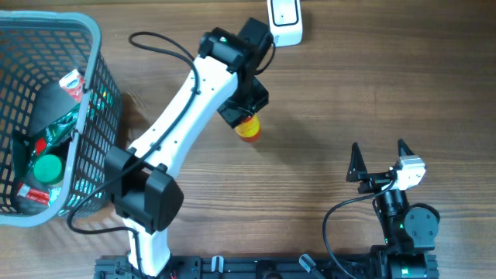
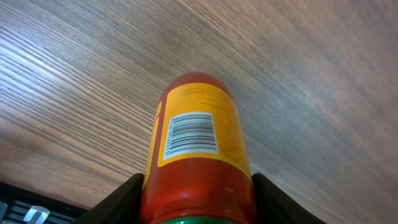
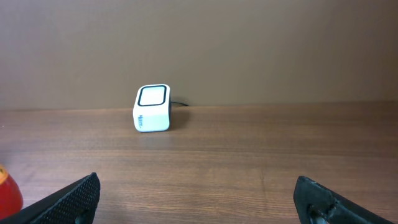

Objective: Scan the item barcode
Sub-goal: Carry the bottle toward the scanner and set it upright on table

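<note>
1. The left gripper (image 1: 245, 115) is clamped on the bottle (image 2: 198, 149), one finger on each side of its red body. It holds the bottle over the middle of the table (image 1: 325, 93).
2. The bottle's barcode label faces the left wrist camera. Its far end points down at the wood, and I cannot tell whether it touches.
3. The scanner (image 1: 285, 19) stands at the far edge of the table, beyond the bottle and a little to its right, well apart from it. Bare wood lies between them.
4. The right gripper (image 1: 378, 155) sits near the front right with its jaws wide apart and nothing between them. It faces the scanner across open table.
5. The basket (image 1: 82, 124) fills the left edge, with a green cap and packets inside. The left arm runs close past its right rim.
6. A black cable (image 1: 159, 43) loops over the table left of the left arm's wrist.
7. The stretch to the right of the bottle and scanner is plain wood with no objects on it.
8. The table is brown wood grain. Behind its far edge rises a plain brown wall (image 3: 249, 50).
</note>
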Action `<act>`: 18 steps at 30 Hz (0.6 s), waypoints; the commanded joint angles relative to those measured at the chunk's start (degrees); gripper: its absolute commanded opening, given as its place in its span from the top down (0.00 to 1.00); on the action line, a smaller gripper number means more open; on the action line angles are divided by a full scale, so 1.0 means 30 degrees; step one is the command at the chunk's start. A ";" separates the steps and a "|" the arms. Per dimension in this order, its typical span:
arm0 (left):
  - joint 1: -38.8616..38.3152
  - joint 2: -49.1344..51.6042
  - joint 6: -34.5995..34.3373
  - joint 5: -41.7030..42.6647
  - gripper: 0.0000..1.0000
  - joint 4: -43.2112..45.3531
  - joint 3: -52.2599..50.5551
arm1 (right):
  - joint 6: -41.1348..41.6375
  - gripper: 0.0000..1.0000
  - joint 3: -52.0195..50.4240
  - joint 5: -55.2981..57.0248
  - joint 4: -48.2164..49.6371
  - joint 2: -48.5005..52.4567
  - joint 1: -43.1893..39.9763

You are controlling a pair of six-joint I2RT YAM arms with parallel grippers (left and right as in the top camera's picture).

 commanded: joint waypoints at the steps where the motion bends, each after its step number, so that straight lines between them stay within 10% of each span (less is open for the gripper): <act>1: -0.0379 0.0678 0.0291 -0.1260 0.50 0.0197 0.0342 | -0.0204 0.00 -0.0022 0.0102 0.0051 0.0000 0.0058; 18: -0.1909 0.2288 -0.0335 -0.3417 0.47 0.1581 0.0335 | -0.0211 0.00 -0.0022 0.0102 0.0051 0.0000 0.0058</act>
